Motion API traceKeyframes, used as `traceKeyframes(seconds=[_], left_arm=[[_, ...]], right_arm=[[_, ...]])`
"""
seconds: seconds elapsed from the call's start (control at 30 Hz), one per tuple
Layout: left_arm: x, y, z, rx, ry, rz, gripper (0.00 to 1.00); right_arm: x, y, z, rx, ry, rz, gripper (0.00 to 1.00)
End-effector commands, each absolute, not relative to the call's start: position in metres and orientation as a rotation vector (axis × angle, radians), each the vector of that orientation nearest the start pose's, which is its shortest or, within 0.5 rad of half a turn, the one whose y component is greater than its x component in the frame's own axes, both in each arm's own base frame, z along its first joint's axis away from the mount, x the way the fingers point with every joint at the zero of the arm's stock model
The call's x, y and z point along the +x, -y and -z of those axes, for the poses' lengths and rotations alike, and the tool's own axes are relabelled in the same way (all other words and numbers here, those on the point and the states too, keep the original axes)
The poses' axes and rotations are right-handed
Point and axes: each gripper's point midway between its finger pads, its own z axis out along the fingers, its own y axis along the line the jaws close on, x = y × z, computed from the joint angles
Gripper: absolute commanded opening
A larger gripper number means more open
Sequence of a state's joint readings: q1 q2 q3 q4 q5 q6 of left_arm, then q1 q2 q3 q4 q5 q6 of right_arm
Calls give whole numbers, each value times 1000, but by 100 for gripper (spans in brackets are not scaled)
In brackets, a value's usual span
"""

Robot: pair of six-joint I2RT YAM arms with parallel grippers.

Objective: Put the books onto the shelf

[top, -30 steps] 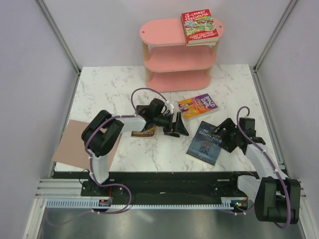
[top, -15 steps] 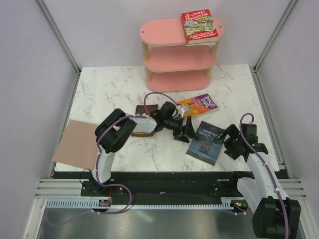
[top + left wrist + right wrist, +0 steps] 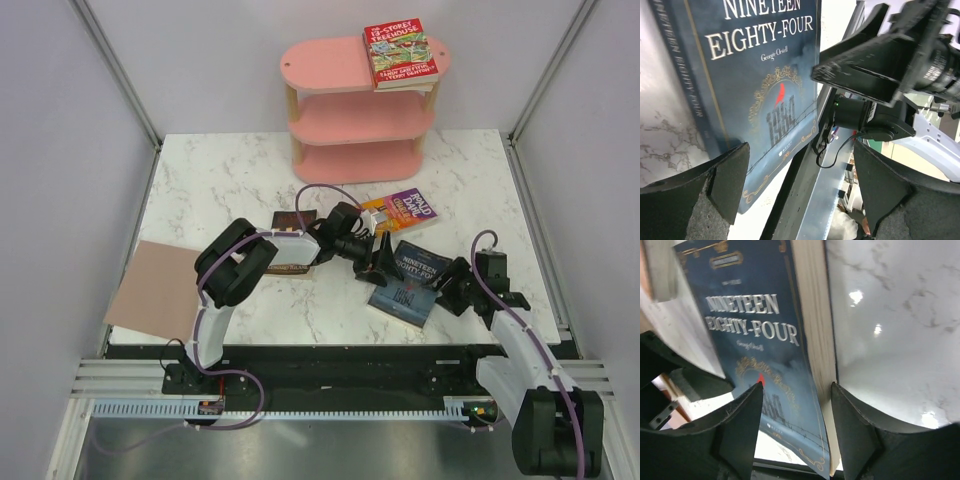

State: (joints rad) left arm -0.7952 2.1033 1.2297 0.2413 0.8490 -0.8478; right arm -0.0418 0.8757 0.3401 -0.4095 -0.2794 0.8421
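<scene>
Right fingers [image 3: 730, 440] have closed in astride Nineteen Eighty-Four [image 3: 755, 325], grip unclear even close-up; left fingers [image 3: 690, 200] spread.

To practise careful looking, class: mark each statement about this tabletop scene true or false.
1. The red Treehouse book lies on the top board of the shelf. True.
2. The Nineteen Eighty-Four book stands on the middle board. False: it lies on the table.
3. The Roald Dahl book lies on the table. True.
4. The left fingers are shut tight. False: they stand wide apart.
</scene>
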Motion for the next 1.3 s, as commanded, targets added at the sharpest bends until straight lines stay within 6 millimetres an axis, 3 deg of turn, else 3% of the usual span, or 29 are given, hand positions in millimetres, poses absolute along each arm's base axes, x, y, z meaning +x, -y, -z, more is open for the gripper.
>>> traceKeyframes(seconds=[0.0, 0.07, 0.17, 0.33, 0.43, 0.6, 0.87, 0.93, 0.97, 1.07, 1.1, 1.17, 1.27], left_arm=[[220, 455, -84, 547, -2518, 1787, 91], [219, 455, -86, 555, -2515, 1795, 91], [217, 454, -84, 555, -2524, 1795, 91], [218, 455, -86, 562, -2516, 1795, 91], [218, 455, -83, 556, -2525, 1789, 91], [218, 456, -85, 558, -2522, 1796, 91], [220, 459, -85, 571, -2514, 1812, 91], [220, 457, -85, 572, -2509, 1804, 91], [222, 455, -92, 576, -2490, 1797, 91], [238, 442, -97, 566, -2460, 1689, 92], [239, 432, -104, 558, -2471, 1643, 94], [260, 413, -104, 533, -2449, 1507, 96], [271, 388, -103, 486, -2456, 1464, 99]], right_arm=[[247, -80, -105, 820, -2159, -810, 62], [253, -80, -126, 792, -2065, -842, 62], [254, -81, -134, 786, -2010, -868, 62], [247, -83, -94, 846, -2155, -838, 63], [243, -80, -82, 859, -2209, -792, 63], [246, -84, -73, 826, -2226, -810, 64], [253, -113, -70, 721, -2143, -1022, 61], [256, -117, -71, 694, -2143, -1045, 49], [258, -119, -74, 677, -2141, -1054, 29], [263, -121, -84, 633, -2129, -1064, 0], [264, -122, -90, 611, -2119, -1069, 0], [269, -123, -105, 562, -2094, -1069, 0], [274, -127, -131, 491, -2042, -1111, 0]])
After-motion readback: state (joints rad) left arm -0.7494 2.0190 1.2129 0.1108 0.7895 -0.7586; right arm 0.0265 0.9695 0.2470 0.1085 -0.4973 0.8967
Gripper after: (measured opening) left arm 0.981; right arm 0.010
